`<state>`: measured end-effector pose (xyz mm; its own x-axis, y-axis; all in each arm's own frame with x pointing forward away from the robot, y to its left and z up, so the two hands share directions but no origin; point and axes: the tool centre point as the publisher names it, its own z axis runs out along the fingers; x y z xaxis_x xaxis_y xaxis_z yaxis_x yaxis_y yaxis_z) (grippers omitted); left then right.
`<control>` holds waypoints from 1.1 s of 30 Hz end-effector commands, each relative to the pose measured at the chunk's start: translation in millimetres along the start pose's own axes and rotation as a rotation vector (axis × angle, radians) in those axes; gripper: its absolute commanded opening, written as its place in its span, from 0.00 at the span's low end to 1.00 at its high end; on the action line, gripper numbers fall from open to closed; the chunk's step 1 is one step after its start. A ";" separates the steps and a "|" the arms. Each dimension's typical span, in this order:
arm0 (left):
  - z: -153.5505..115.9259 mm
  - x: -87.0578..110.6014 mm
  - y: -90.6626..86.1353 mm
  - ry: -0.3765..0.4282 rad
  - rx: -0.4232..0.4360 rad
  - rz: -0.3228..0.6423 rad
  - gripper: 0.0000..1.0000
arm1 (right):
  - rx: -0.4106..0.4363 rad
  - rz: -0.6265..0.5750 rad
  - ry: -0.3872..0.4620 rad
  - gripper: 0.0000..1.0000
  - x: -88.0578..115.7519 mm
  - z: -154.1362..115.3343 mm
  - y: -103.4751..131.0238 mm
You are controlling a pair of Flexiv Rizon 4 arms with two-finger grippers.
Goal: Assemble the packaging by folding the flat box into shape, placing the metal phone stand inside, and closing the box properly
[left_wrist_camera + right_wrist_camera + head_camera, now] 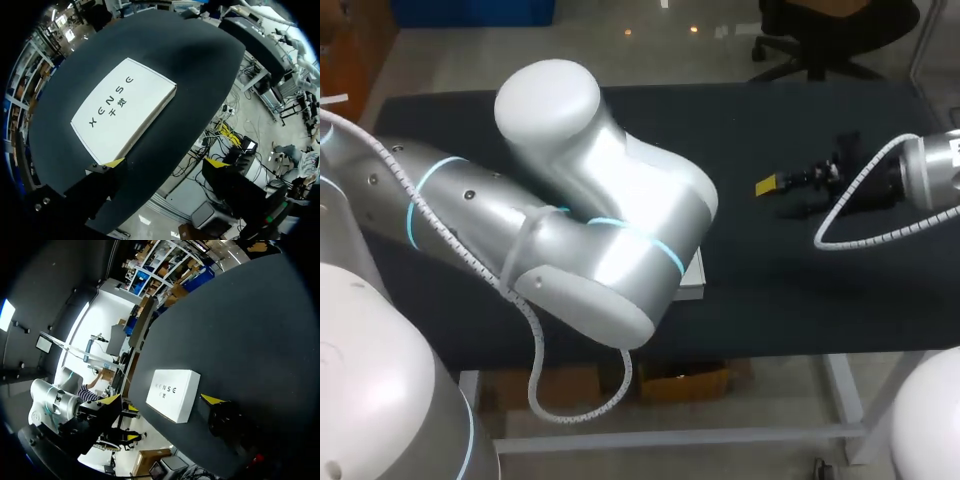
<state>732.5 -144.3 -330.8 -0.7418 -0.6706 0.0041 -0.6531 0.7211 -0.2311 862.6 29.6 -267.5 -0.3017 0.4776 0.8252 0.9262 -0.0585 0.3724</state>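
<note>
The left gripper (165,162) holds its yellow-tipped fingers wide apart with nothing between them, above the table's (770,290) near edge. Just ahead lies the box (125,107): white, shallow, closed, flat on the black top, with dark print on its lid. The left arm (570,230) hides most of it from above. The right gripper (162,399), fingers also spread and empty, is well apart to the box's right.

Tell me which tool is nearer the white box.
Left. The left tool hangs just short of the white box; the right tool is well apart from it.
</note>
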 end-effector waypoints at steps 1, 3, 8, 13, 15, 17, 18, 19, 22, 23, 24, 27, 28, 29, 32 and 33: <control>-1.9 -0.2 -5.1 0.003 -0.066 0.001 1.00 | -0.054 -0.002 -0.020 1.00 6.3 -2.9 -6.5; -1.9 -0.2 -5.1 0.003 -0.066 0.001 1.00 | -0.054 -0.002 -0.020 1.00 6.3 -2.9 -6.5; -1.9 -0.2 -5.1 0.003 -0.066 0.001 1.00 | -0.054 -0.002 -0.020 1.00 6.3 -2.9 -6.5; -1.9 -0.2 -5.1 0.003 -0.066 0.001 1.00 | -0.054 -0.002 -0.020 1.00 6.3 -2.9 -6.5; -1.9 -0.2 -5.1 0.003 -0.066 0.001 1.00 | -0.098 -0.011 -0.042 1.00 -0.1 -7.5 -6.9; -0.4 0.6 -5.6 0.000 -0.067 -0.023 1.00 | -0.118 -0.018 -0.048 1.00 -3.9 -10.7 -5.6; 0.4 0.4 -6.2 0.000 -0.064 -0.040 1.00 | -0.126 -0.032 -0.054 1.00 -4.9 -12.2 -4.7; 0.9 1.5 -5.9 0.000 -0.062 -0.041 1.00 | -0.130 -0.043 -0.050 1.00 -4.8 -13.7 -4.0; 2.3 3.6 -5.3 -0.007 -0.057 -0.081 1.00 | -0.156 -0.078 -0.054 1.00 -4.7 -20.0 0.5; 2.9 4.3 -5.0 -0.009 -0.055 -0.092 1.00 | -0.163 -0.089 -0.053 1.00 -4.5 -22.0 2.5; 3.6 5.2 -4.5 -0.005 -0.049 -0.097 1.00 | -0.169 -0.110 -0.055 1.00 -3.9 -23.8 4.0; 4.7 7.5 -2.8 -0.008 -0.045 -0.134 1.00 | -0.185 -0.147 -0.060 1.00 -4.7 -28.0 9.5; 4.9 8.1 -2.2 -0.007 -0.043 -0.143 1.00 | -0.188 -0.159 -0.054 1.00 -5.0 -29.2 11.0; 5.1 8.9 -1.3 -0.009 -0.041 -0.157 1.00 | -0.189 -0.171 -0.058 1.00 -5.5 -29.9 12.1; 6.4 11.3 0.7 -0.007 -0.040 -0.186 1.00 | -0.196 -0.206 -0.060 1.00 -7.5 -30.3 16.2; 6.8 12.4 1.4 -0.013 -0.036 -0.204 1.00 | -0.199 -0.219 -0.063 1.00 -8.5 -30.5 18.1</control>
<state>728.7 -150.9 -334.5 -0.6047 -0.7951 0.0465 -0.7880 0.5888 -0.1797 874.1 -0.4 -253.1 -0.4585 0.5572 0.6924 0.7847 -0.1121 0.6097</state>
